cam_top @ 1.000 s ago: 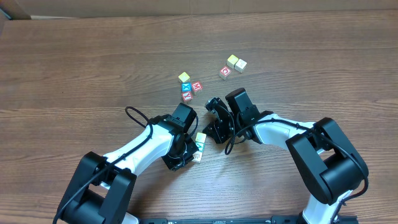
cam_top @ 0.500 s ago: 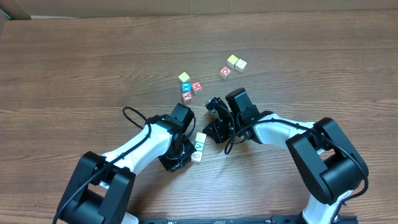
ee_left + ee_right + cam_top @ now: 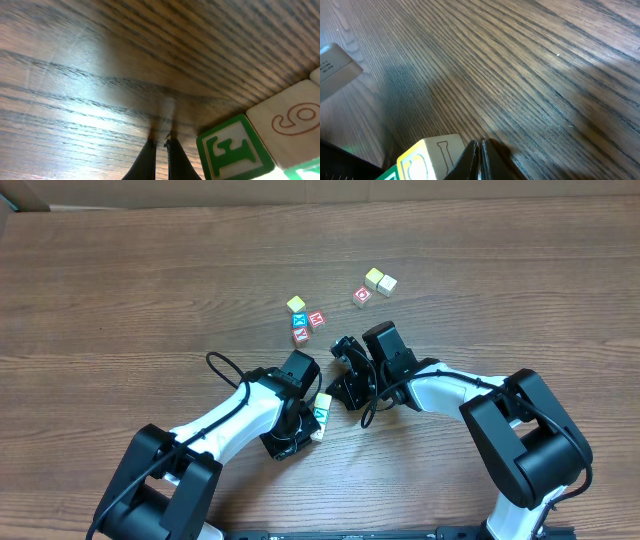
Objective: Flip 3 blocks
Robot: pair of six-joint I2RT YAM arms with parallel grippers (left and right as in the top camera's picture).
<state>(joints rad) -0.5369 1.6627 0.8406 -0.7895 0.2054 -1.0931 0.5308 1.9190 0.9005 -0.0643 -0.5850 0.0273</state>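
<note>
Tabletop (image 3: 120, 280) is brown wood grain and fills the whole view. The white-and-black left arm (image 3: 225, 415) and right arm (image 3: 450, 392) both reach in from the near edge toward the middle.

Left gripper (image 3: 160, 144) has its jaws pressed together with nothing between them. Its tips are down at the wood, just beside a green-lettered wooden cube (image 3: 234, 152). Right gripper (image 3: 480, 146) is closed up empty too, tips right next to a cream wooden cube with a faint yellow mark (image 3: 431, 156).

From above, both cubes look to be part of a short row of three small wooden cubes (image 3: 319, 416) sitting between the two grippers and looking like they touch each other. I reckon that's the lot to flip, and none of them looks mid-tip.

Well apart, further up the table, there's a loose clump of red- and blue-lettered cubes (image 3: 305, 325) and a little group of pale cubes (image 3: 377, 282).

My worries from here:
- Closed tips can only nudge, so a cube could skate across the smooth wood instead of rolling onto a new face.
- The row is packed tight, so pushing one cube probably drags or spins its neighbours.
- Both grippers are crowded around the same spot, so the fingers could bump each other.
</note>
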